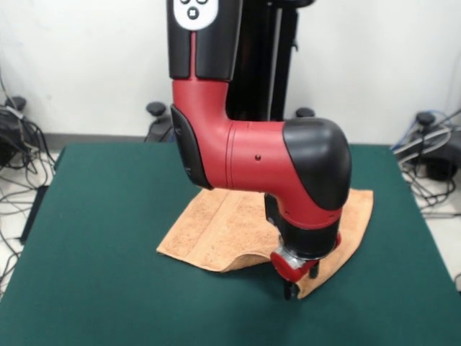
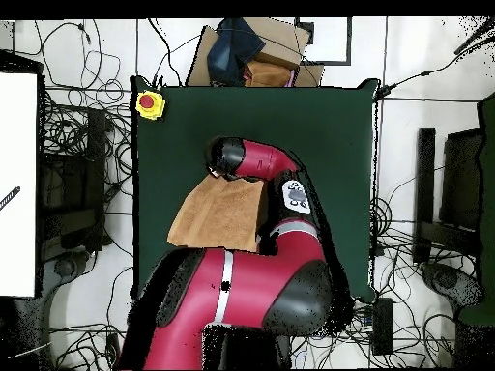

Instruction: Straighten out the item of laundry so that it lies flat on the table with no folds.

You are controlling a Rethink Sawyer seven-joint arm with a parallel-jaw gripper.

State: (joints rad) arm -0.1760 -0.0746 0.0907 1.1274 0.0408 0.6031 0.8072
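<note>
The item of laundry [image 1: 223, 223], a peach-orange towel, lies spread on the green table [image 1: 108, 216], right of the middle. Its near edge arches up off the table beside the gripper, casting a shadow underneath. My gripper [image 1: 292, 287] points down at the towel's near right corner, low over the table. Whether it holds the cloth cannot be made out. In the overhead view the towel [image 2: 218, 214] lies partly under the red arm [image 2: 261, 159], whose black wrist covers the gripper and one towel corner.
A yellow box with a red button [image 2: 149, 103] sits on a corner of the table [image 2: 329, 126]. Cardboard boxes [image 2: 253, 53] stand just beyond the table's edge. Cables [image 1: 432, 173] cover the floor on all sides.
</note>
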